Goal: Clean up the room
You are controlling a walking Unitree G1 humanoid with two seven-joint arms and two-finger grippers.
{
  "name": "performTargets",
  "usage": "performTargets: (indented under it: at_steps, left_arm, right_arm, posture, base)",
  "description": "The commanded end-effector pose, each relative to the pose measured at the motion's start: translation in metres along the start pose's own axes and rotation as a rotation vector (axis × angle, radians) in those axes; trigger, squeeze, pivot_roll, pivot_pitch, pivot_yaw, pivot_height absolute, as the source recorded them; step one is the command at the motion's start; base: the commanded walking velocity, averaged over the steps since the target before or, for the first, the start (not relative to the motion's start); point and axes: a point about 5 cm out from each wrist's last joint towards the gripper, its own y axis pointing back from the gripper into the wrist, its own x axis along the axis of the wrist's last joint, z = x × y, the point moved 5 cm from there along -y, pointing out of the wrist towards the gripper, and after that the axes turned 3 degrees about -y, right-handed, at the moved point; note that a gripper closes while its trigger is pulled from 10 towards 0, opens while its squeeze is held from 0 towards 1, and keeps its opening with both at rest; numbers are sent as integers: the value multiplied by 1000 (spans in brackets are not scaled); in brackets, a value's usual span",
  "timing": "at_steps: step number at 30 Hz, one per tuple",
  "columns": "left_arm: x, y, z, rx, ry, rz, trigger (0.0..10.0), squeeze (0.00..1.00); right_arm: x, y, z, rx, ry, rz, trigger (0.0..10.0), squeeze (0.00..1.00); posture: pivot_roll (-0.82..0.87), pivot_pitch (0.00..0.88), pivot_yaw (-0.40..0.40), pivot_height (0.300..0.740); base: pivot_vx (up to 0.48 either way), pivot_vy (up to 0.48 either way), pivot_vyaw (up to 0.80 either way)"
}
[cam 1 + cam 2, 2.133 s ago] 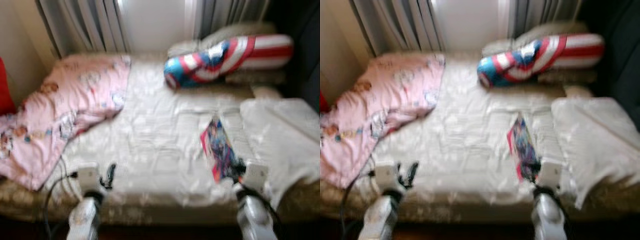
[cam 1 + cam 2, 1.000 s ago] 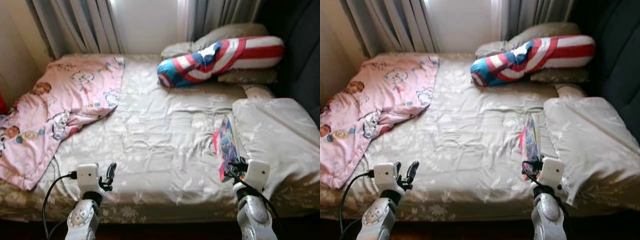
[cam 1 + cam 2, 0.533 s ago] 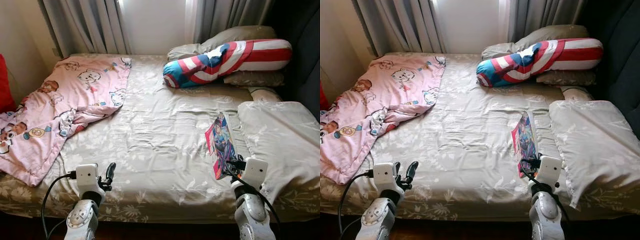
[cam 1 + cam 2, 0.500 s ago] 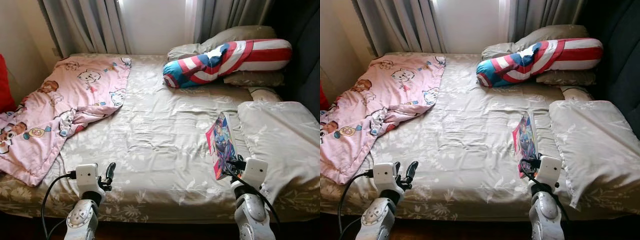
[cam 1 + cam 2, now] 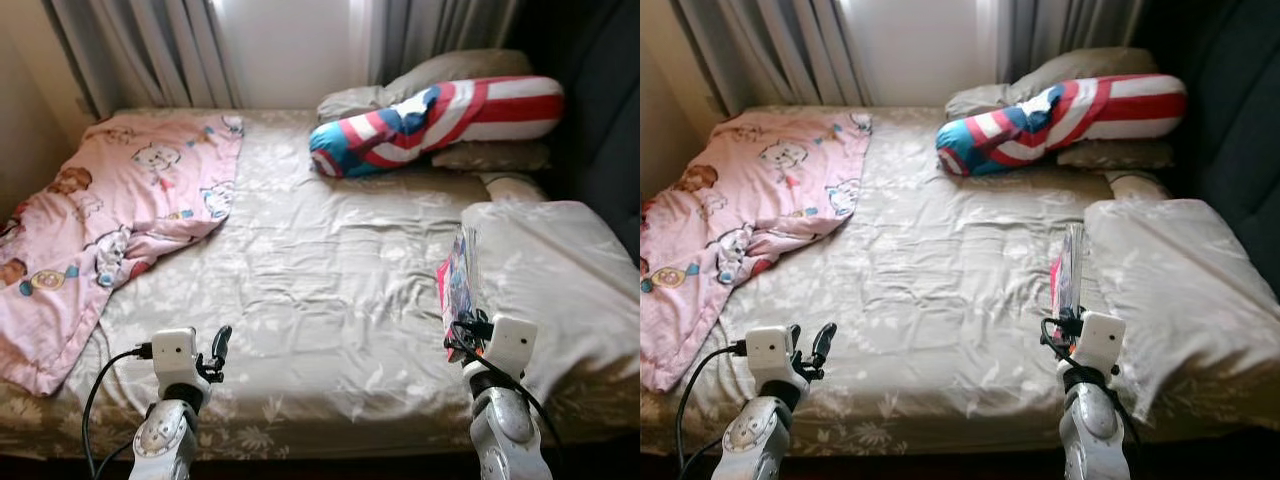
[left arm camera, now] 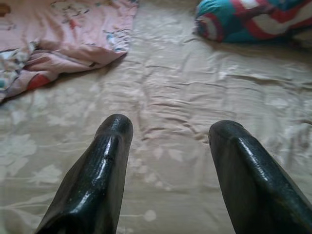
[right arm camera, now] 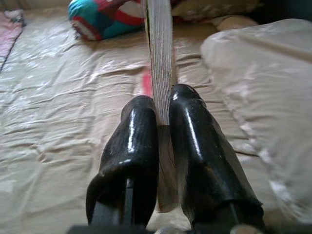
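Right gripper [image 7: 163,109] lifts a comic book [image 5: 458,285] off the bed [image 5: 330,290] while the left gripper [image 6: 168,136] waits empty.

The book stands on edge above the bed's near right part, just beside the grey pillow [image 5: 560,270], its thin edge pinched between the right gripper's two fingers [image 7: 134,146], which are closed tight on its lower end; held this way it clears the sheet, probably so it can be carried off the bed as part of tidying; the right arm reaches forward low over the bed's front edge, wrist level; the left gripper hovers over the bed's near left part with its fingers spread wide and nothing between them, arm likewise low and forward; the pink blanket [image 5: 110,220] lies crumpled on the bed's left side, the striped bolster [image 5: 430,115] at its head by the curtains [image 5: 150,50].
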Motion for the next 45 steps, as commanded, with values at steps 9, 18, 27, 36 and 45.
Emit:
performTargets:
  at_steps: [9, 18, 27, 36, 45]
  left_arm:
    - [0, 2, -3, 7, 4, -3, 10000, 0]
    - [-1, 3, -5, 16, -2, -9, 10000, 0]
    - [3, 2, -1, 2, 3, 5, 10000, 0]
    - [15, 0, 5, -25, -4, 42, 10000, 0]
    - [15, 0, 5, -25, -4, 42, 10000, 0]
  right_arm:
    - [10, 0, -4, 11, 6, 48, 10000, 0]
    - [9, 0, -6, 24, 5, 43, 10000, 0]
    - [9, 0, -6, 30, 9, 43, 10000, 0]
    - [10, -1, -4, 14, 12, 51, 10000, 0]
    - [10, -1, -4, 14, 12, 51, 10000, 0]
  posture:
    - [-20, 42, 1, 740]
    - [-18, 44, 0, 740]
    - [-22, 40, 1, 740]
    - [-24, 27, 5, 740]
    - [-24, 27, 5, 740]
  base:
    - [290, 0, 0]
    - [116, 0, 0]
    - [0, 0, 0]
    - [0, 0, 0]
    - [0, 0, 0]
